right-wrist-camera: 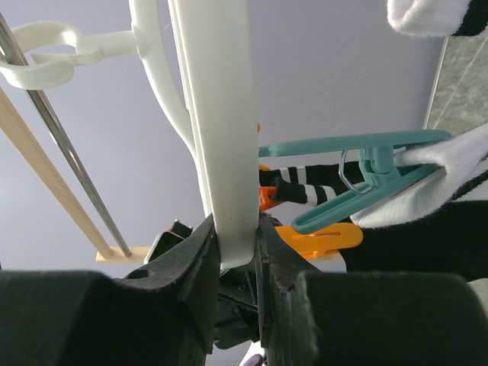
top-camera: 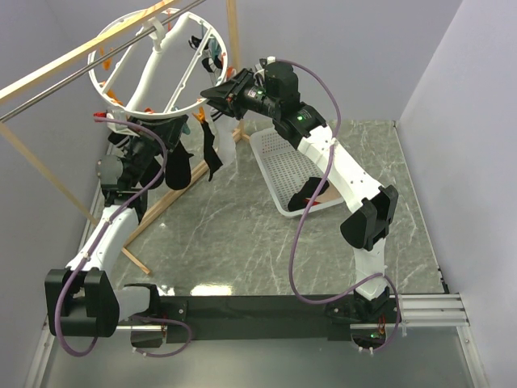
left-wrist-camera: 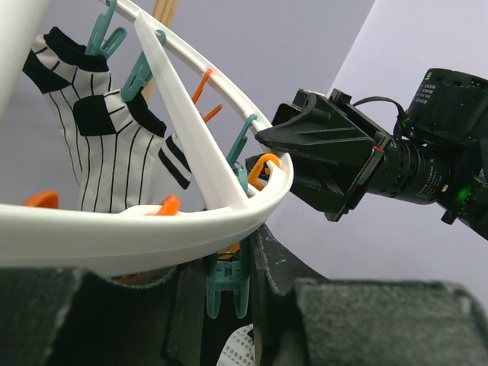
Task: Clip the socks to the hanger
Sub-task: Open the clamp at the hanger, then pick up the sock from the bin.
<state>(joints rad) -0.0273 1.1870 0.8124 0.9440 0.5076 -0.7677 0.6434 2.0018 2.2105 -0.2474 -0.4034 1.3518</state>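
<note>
While it hangs by its hook [right-wrist-camera: 46, 61] from a metal rod [top-camera: 48, 90] at far left, the hanger [top-camera: 150, 79] shows as a big white plastic ring w/ curved cross-bars & small orange and teal clips round the rim. On the ring's right side the right gripper [top-camera: 212, 94] is clenched on the rim; its wrist cam shows both fingers pressed to the white bar. Under the near edge sits the left gripper [top-camera: 149, 133], w/ a teal clip [left-wrist-camera: 227, 286] hanging between its fingers; it's clenched too. Two black socks [top-camera: 178, 168] dangle clipped below the near edge, and a striped sock [left-wrist-camera: 114, 152], white w/ black bars, hangs further round. Another dark sock [top-camera: 305, 194] lies in the mesh basket [top-camera: 279, 153], right of the hanger.
</note>
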